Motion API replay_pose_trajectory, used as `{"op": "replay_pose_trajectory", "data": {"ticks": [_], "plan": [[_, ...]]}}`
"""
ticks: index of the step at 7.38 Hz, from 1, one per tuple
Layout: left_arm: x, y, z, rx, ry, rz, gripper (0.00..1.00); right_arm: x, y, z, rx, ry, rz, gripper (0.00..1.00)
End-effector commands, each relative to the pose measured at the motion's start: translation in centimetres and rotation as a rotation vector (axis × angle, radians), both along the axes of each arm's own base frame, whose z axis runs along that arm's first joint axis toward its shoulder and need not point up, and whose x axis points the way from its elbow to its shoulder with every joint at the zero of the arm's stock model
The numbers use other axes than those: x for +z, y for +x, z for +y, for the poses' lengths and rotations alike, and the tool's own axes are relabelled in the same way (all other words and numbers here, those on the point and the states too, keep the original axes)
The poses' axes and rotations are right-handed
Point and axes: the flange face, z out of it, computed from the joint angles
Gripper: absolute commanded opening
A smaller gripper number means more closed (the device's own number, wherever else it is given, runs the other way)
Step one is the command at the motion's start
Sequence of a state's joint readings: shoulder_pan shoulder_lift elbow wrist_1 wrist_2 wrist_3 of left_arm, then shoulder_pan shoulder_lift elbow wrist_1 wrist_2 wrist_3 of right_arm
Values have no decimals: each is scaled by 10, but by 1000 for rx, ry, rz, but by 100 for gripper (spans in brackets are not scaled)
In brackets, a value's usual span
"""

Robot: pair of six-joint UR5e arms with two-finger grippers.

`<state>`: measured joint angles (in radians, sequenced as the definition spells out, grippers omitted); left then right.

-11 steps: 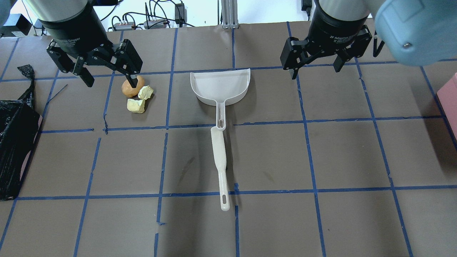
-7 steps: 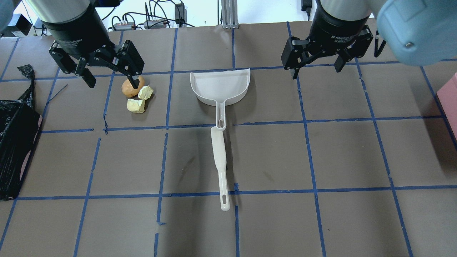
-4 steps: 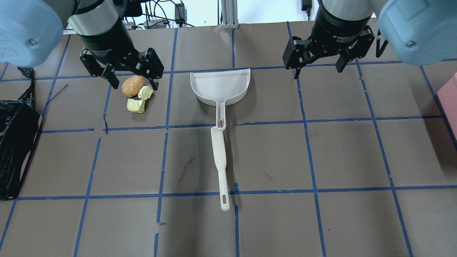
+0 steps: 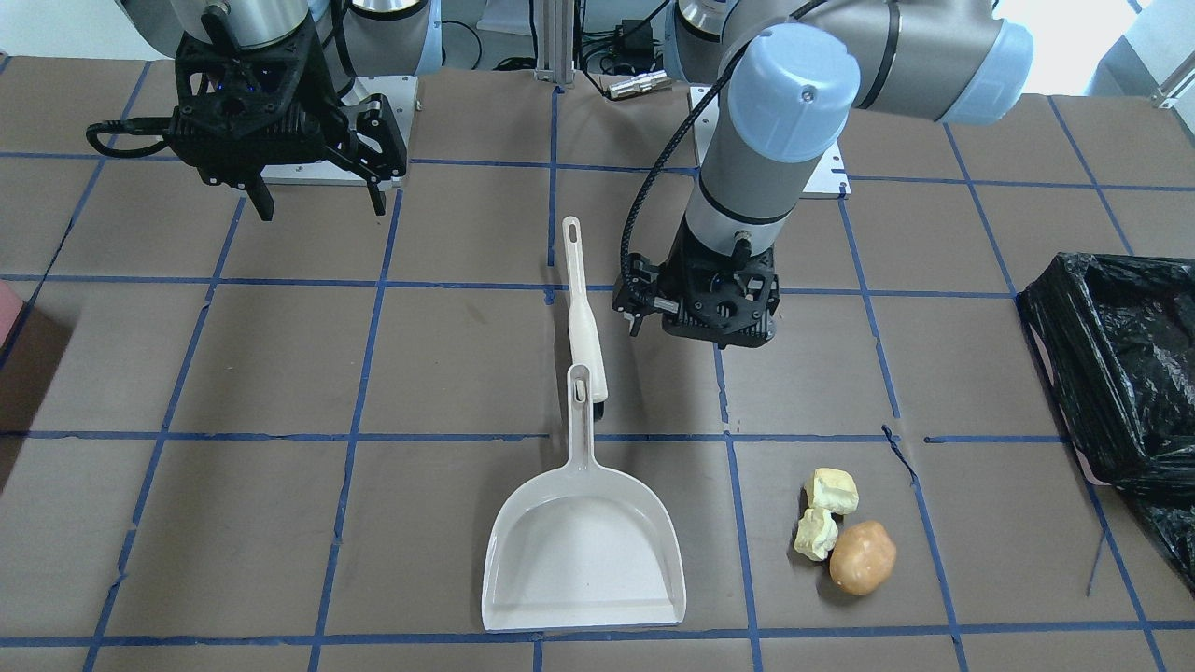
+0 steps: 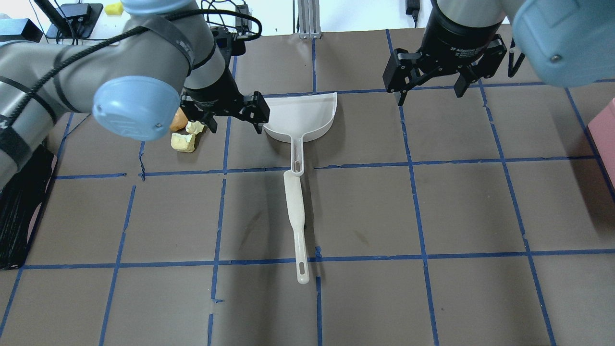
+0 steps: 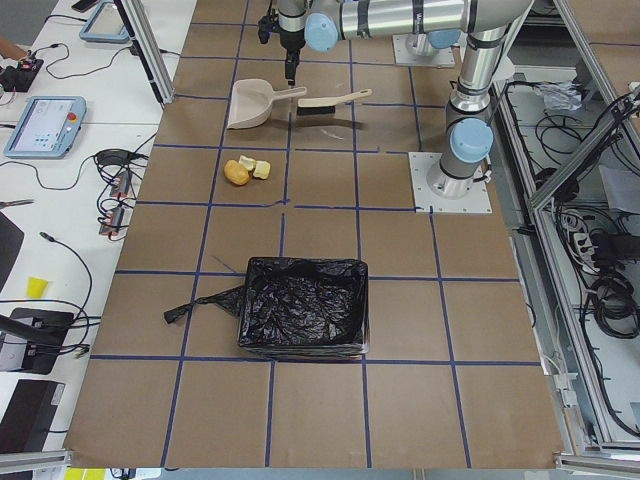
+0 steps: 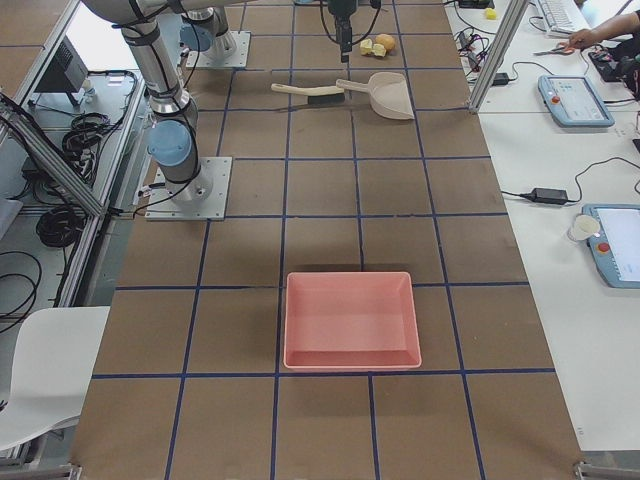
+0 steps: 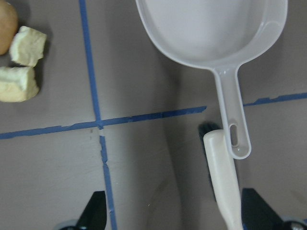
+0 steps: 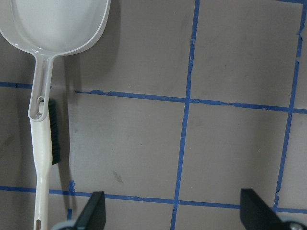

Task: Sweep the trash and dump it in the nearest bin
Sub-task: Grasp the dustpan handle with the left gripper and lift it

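Observation:
The trash lies in one cluster: an orange-brown lump and two pale-yellow chunks. In the overhead view my left arm partly hides the lump. The white dustpan lies flat, with its handle end over the head of a cream brush. My left gripper hangs open between the trash and the dustpan. In the left wrist view, the trash chunks are at upper left and the brush near the right finger. My right gripper is open and empty, right of the dustpan. The black-lined bin stands at the table's left end.
A pink tray sits at the table's right end, its edge showing in the overhead view. Blue tape lines grid the brown table. Cables and power boxes lie beyond the far edge.
My left arm has swung right, from above the trash to the gap beside the dustpan, now partly hiding the trash in the overhead view. My right gripper has barely shifted. Both stay open.

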<state>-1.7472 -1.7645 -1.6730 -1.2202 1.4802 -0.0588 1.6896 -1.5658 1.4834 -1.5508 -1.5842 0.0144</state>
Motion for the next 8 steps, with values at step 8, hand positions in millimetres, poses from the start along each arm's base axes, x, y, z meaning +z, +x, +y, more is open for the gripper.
{"op": "replay_pose_trajectory", "data": {"ticks": [8], "plan": [[-126,-75,0,11,-50,-33,98,-1,1,-1,3,-1,-9,100]]}}
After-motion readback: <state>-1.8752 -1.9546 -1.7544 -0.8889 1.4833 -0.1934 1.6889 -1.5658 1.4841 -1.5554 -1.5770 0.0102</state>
